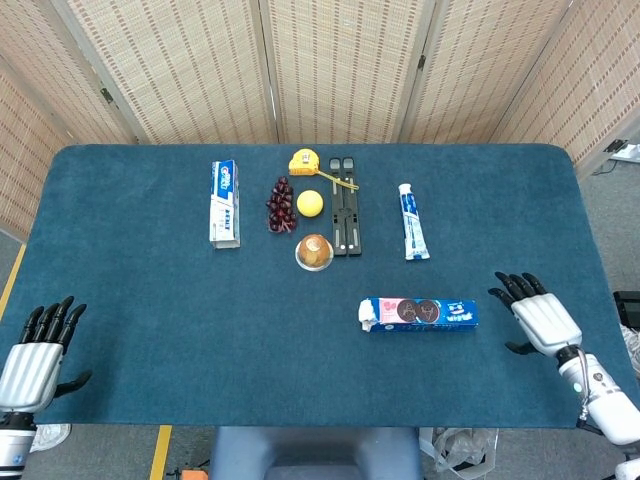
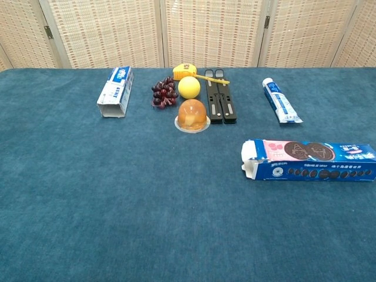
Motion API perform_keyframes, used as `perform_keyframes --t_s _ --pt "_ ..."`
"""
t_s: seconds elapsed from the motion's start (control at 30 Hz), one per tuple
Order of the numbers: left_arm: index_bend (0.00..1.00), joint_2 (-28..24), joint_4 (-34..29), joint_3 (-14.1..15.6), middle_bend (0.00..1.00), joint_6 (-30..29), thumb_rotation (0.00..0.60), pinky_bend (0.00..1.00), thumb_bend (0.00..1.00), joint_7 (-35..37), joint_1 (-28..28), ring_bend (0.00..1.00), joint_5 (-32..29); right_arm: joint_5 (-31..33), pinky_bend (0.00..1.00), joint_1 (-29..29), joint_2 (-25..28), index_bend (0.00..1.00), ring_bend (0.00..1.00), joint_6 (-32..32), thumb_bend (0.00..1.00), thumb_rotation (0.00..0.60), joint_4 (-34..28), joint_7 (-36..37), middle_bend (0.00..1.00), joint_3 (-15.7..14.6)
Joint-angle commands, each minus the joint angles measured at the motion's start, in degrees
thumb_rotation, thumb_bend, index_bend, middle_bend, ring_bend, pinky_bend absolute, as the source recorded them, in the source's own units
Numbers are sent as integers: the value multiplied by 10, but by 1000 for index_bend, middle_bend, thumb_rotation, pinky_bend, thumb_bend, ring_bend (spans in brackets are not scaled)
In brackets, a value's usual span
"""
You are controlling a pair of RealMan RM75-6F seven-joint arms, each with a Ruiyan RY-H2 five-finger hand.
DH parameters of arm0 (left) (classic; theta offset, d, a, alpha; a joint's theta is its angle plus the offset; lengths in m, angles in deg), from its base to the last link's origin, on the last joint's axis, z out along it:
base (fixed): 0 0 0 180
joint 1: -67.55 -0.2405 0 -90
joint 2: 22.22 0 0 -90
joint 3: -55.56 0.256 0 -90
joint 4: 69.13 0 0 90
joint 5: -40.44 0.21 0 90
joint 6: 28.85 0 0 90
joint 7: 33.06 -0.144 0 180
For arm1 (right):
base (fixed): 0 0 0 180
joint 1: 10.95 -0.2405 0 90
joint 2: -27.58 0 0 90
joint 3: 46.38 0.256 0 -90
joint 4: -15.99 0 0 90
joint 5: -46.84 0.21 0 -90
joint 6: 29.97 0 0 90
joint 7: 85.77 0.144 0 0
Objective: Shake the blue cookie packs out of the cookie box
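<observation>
The blue cookie box (image 1: 419, 314) (image 2: 309, 160) lies flat on the blue table, its long side left to right, with its left end flap open. No cookie packs show outside it. My right hand (image 1: 535, 319) hovers just right of the box, fingers spread and empty, not touching it. At the table's front left corner my left hand (image 1: 33, 353) stays open with nothing in it. Neither hand appears in the chest view.
Behind the box lie a toothpaste tube (image 1: 412, 222), a black folded stand (image 1: 345, 205), a yellow tape measure (image 1: 305, 161), a lemon (image 1: 310, 203), dark grapes (image 1: 281, 205), a jelly cup (image 1: 314, 252) and a toothpaste carton (image 1: 225, 202). Woven screens stand behind the table.
</observation>
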Motion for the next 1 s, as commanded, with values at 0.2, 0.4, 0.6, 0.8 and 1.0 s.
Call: perform_keyframes --t_s 0.2,0.4,0.6,0.8,1.0 --pt "0 1 1 0 0 9 600 0 193 -2 4 0 -5 0 0 -38 -39 215 78 -33 222 600 57 44 88 2" --pt "0 0 1 0 0 7 600 0 194 1 4 0 -7 1 0 -54 -59 219 91 -47 222 600 73 40 91 -1" --pt "0 -1 1 2 0 10 600 0 193 0 5 0 -6 4 0 -64 -76 219 101 -54 222 600 82 43 93 -4" --pt "0 -3 0 3 0 7 600 0 193 6 4 0 -3 9 0 -69 -95 276 144 -50 222 600 92 42 134 -3" --pt "0 -3 1 5 0 2 600 0 194 8 2 0 0 17 0 -73 -110 349 170 -47 222 600 100 32 174 -1"
